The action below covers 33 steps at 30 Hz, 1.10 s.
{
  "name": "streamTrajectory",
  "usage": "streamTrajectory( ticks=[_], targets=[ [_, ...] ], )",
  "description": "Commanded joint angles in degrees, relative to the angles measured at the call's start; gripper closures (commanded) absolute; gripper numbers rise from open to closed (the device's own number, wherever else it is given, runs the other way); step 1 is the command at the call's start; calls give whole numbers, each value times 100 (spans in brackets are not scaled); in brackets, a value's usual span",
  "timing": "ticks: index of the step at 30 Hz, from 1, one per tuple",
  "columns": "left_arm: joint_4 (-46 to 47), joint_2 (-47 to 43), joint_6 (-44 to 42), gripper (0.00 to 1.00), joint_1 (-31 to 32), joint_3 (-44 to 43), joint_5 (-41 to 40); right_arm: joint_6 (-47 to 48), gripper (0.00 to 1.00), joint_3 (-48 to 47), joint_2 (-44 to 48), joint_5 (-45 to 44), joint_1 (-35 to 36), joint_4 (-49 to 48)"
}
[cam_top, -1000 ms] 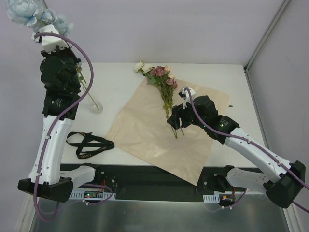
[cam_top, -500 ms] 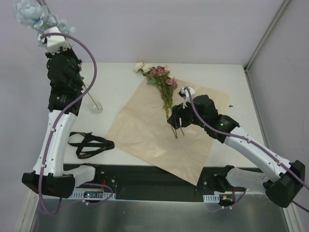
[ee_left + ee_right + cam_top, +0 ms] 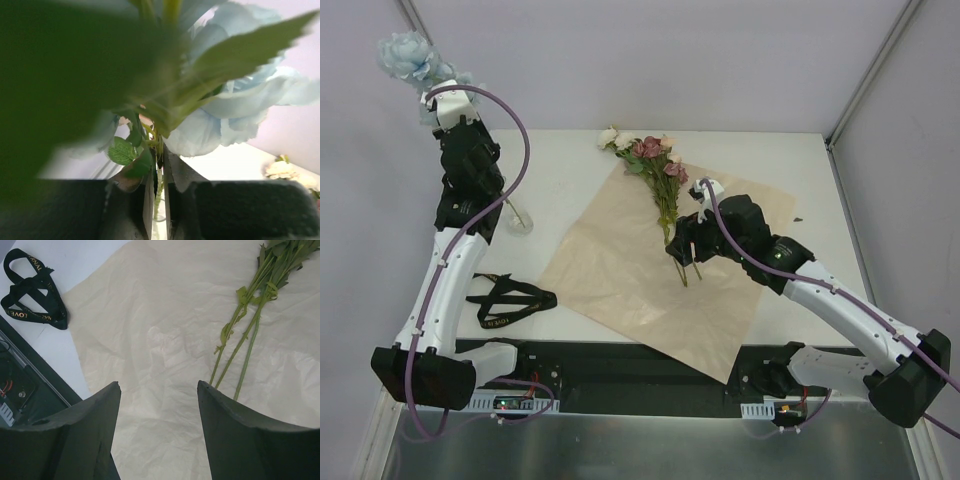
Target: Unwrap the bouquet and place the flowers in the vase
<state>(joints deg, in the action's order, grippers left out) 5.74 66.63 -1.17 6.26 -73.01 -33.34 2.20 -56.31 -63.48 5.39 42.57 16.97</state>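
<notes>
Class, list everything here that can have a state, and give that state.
Wrapping paper, unfolded flat on the table.
Black ribbon, untied, lying loose.
Blue flower, held by its stem above the vase.
Left gripper, shut on the blue flower's stem.
Right gripper, open, empty above the paper.
Remaining flowers, lying on the paper.
Vase, upright.

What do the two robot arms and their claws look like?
Both the left arm and right arm have white tube links, black joint housings and a purple cable along each. The right claw has broad dark fingers with pointed tips.
</notes>
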Motion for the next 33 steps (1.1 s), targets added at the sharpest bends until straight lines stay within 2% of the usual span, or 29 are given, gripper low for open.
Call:
streamTrajectory(
  ticks=[1, 2, 3, 6, 7, 9, 10, 11, 12, 17, 22, 25, 28, 33],
  targets=[
    [385, -106, 108, 87, -64, 94, -321, -17, 35, -178, 3, 59, -12, -62],
    [376, -115, 108, 82, -64, 112, -357, -18, 35, -178, -6, 68, -12, -62],
    [358, -124, 117, 68, -64, 164, -383, -26, 35, -161, -6, 68, -12, -62],
    [270, -256, 433, 44, -64, 322, -392, -44, 34, -152, -59, 59, -20, -62],
    [244, -352, 546, 28, -64, 375, -375, -61, 34, -160, -76, 68, -20, -71],
    [121, -466, 644, 17, -64, 498, -270, -79, 35, -178, -164, 94, -12, -63],
    [68, -580, 775, 7, -64, 533, -243, -88, 34, -213, -190, 111, -12, -62],
    [-71, -642, 846, 4, -64, 577, -173, -114, 34, -231, -269, 138, -12, -62],
    [-151, -695, 925, 1, -64, 639, -120, -132, 34, -248, -313, 138, -12, -71],
    [-687, -1239, 1408, 1, -64, 885, 240, -202, 34, -538, -796, 147, -20, 95],
    [-1355, -1898, 1804, 1, -64, 1271, 1012, -501, 34, -907, -1515, -11, -108, 455],
    [-1714, -2206, 1813, 1, -64, 1421, 1364, -667, 36, -1267, -2069, -73, -292, 824],
    [-2154, -2409, 1770, 1, -64, 1351, 1401, -782, 39, -1435, -2526, 163, -626, 1001],
    [-2463, -2594, 1366, 1, -64, 1088, 1234, -659, 43, -1672, -3082, 182, -802, 1255]
  ],
)
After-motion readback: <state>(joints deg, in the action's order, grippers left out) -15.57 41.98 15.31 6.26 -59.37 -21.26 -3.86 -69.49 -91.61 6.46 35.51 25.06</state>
